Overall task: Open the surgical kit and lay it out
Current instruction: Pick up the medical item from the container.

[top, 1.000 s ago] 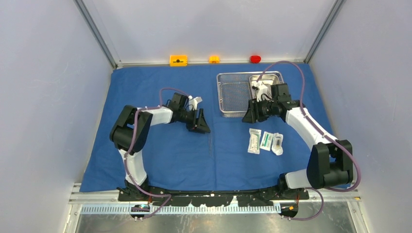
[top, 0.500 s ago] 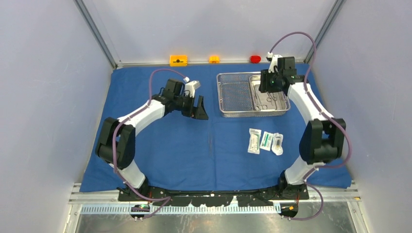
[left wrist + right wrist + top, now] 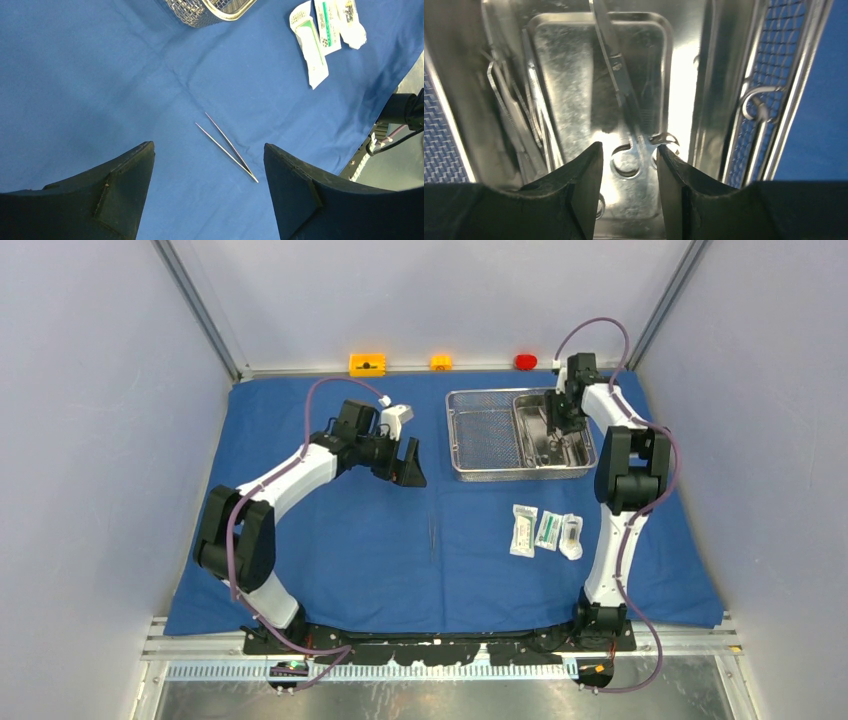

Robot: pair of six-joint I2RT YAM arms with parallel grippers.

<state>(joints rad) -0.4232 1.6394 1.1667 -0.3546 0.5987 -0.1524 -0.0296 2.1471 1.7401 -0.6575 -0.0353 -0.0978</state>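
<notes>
The blue cloth wrap (image 3: 330, 540) lies spread flat over the table. On it lie slim tweezers (image 3: 432, 538) (image 3: 227, 147) and three white packets (image 3: 545, 530) (image 3: 320, 40) in a row. The wire-mesh basket (image 3: 482, 430) stands at the back right with the steel tray (image 3: 575, 455) inside it. My left gripper (image 3: 408, 468) (image 3: 209, 150) hangs open above the cloth, back from the tweezers, holding nothing. My right gripper (image 3: 560, 425) (image 3: 626, 150) reaches down into the tray (image 3: 564, 75), jaws apart, with the ring handles of the scissors (image 3: 621, 95) lying between the fingertips. More slim instruments (image 3: 511, 115) rest along the tray's left wall.
Two orange blocks (image 3: 367, 364) (image 3: 441, 362) and a red block (image 3: 525, 362) sit along the back edge, off the cloth. Grey walls close in both sides. A metal rail runs along the near edge by the arm bases.
My right arm swung from the basket's front to its far side and dipped its gripper into the steel tray. My left gripper opened wider and drew back slightly.
</notes>
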